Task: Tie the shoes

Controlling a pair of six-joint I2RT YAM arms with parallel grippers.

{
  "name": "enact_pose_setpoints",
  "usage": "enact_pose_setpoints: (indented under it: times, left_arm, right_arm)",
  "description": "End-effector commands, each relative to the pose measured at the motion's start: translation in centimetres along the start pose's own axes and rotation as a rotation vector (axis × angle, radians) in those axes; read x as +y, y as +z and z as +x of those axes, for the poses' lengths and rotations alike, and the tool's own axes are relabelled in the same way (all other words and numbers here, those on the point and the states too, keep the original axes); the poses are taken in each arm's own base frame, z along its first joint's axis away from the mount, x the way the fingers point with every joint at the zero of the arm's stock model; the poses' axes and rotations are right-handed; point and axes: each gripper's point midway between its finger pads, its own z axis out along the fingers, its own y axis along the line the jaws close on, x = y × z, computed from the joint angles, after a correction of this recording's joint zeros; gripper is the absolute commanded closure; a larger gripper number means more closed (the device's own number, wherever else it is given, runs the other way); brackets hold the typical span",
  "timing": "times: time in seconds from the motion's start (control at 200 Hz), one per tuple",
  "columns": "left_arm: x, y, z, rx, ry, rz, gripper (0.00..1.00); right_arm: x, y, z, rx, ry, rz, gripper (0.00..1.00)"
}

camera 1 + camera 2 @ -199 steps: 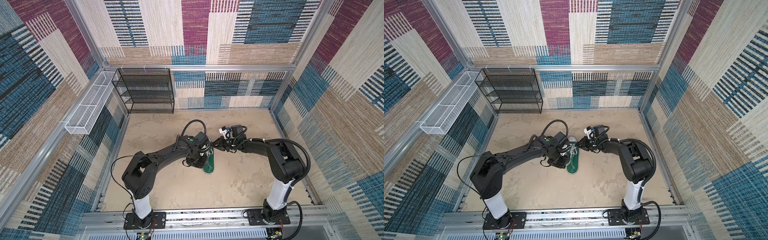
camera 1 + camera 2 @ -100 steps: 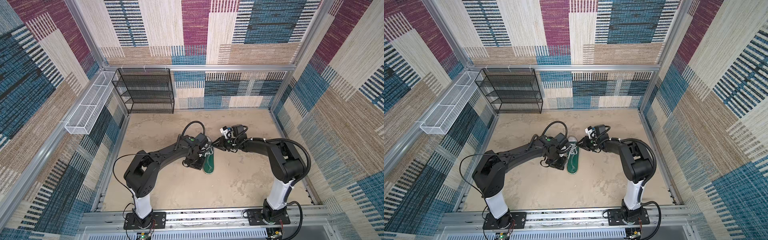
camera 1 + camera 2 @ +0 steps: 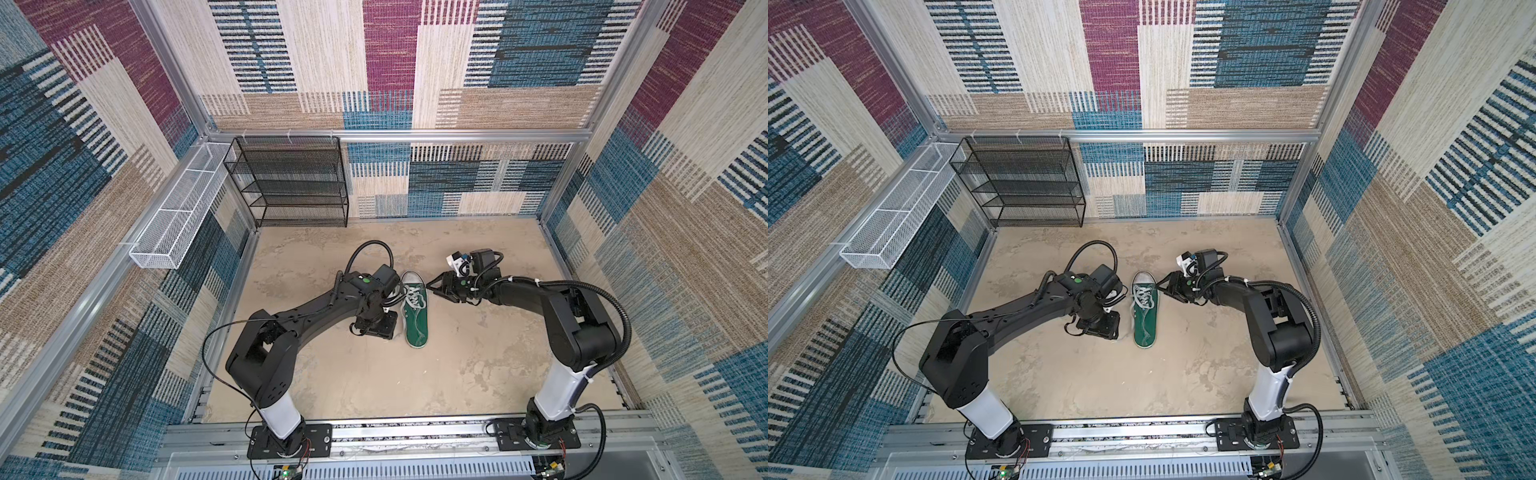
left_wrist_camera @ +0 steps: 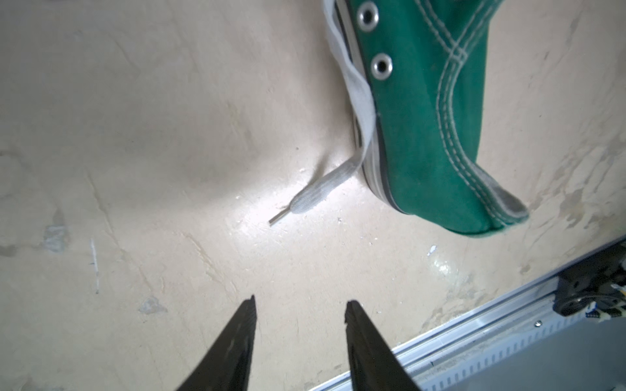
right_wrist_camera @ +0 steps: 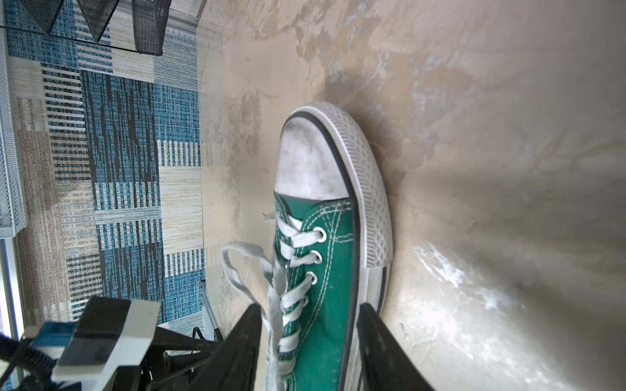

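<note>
In both top views the green sneaker, the shoes (image 3: 417,320) (image 3: 1145,316), lies mid-floor with its white toe cap pointing to the back wall. Whitish laces (image 3: 412,297) (image 5: 283,301) cross its eyelets, and a loose lace loop (image 5: 237,257) sticks out sideways. One lace end (image 4: 315,194) lies flat on the floor beside the heel (image 4: 440,169). My left gripper (image 3: 384,334) (image 3: 1106,332) (image 4: 299,304) hangs open over bare floor left of the heel, holding nothing. My right gripper (image 3: 432,286) (image 3: 1160,286) (image 5: 308,311) is open beside the toe end, nothing pinched between its jaws.
A black mesh shelf rack (image 3: 291,183) (image 3: 1021,183) stands at the back left wall. A white wire basket (image 3: 174,220) hangs on the left wall. An aluminium rail (image 3: 415,432) (image 4: 474,331) runs along the front edge, near the left gripper.
Both grippers have gone from shut to open. The left one has let go of the lace, which now lies on the floor. The right arm has drawn back slightly from the shoe.
</note>
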Motion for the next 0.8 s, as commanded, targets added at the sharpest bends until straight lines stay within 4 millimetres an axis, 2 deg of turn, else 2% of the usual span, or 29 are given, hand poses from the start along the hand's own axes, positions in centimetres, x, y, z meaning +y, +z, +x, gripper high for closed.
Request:
enact_pose_setpoints:
  times: [0.0, 0.15, 0.245, 0.416, 0.531, 0.796]
  left_arm:
    - [-0.4, -1.0, -2.3, -0.061, -0.041, 0.093, 0.58]
    - [-0.2, -1.5, -5.0, -0.102, -0.076, 0.139, 0.59]
    - [0.0, -0.9, -6.3, -0.104, -0.130, 0.187, 0.60]
    - [1.0, -1.1, -8.5, -0.175, -0.222, 0.246, 0.66]
    - [1.6, -1.3, -8.5, -0.186, -0.235, 0.245, 0.67]
    - [3.3, -1.3, -6.3, -0.180, -0.258, 0.224, 0.67]
  right_arm:
    - [0.3, -0.5, -0.4, -0.015, -0.040, 0.015, 0.51]
    - [0.3, -1.1, -1.1, -0.018, -0.105, 0.099, 0.51]
    - [1.5, -1.3, -1.6, -0.021, -0.158, 0.132, 0.50]
    - [3.0, 0.1, -1.5, -0.007, -0.240, 0.277, 0.47]
    - [3.6, 1.1, -1.1, -0.014, -0.271, 0.346, 0.46]
    - [5.2, 4.3, -0.5, 0.014, -0.338, 0.406, 0.44]
